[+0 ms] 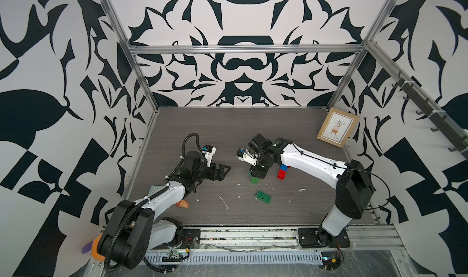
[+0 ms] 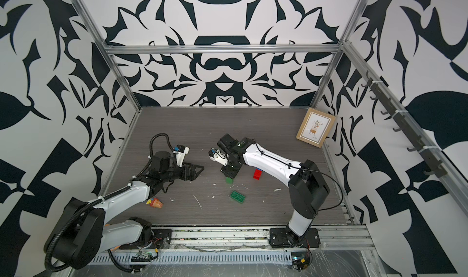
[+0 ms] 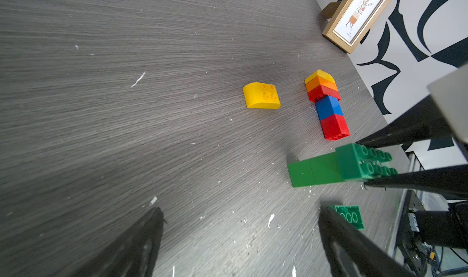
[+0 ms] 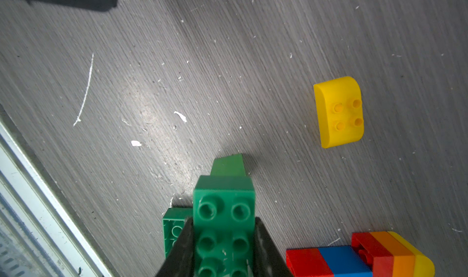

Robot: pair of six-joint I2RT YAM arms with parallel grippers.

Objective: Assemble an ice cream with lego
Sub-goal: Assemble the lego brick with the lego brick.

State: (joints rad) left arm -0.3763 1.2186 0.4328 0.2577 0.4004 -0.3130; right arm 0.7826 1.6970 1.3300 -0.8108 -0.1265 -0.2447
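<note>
R claw (image 4: 224, 237) pinching top of green lego stack (image 4: 224, 194); L claw (image 3: 240, 212) spread wide. Yellow dome brick (image 4: 338, 112) on tabletop (image 4: 228, 60), ahead of R claw.

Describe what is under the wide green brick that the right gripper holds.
Under the wide green brick, which the right gripper clamps, two narrower green bricks are stacked in a column. Whether the column's lowest end touches the table is hidden.

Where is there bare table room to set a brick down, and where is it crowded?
Bare: the far strip of the grey wood-grain table, up to the gold-framed picture; the front between the crumpled orange wrapper and the flat green brick. Crowded: around the right gripper and its green brick stack.
</note>
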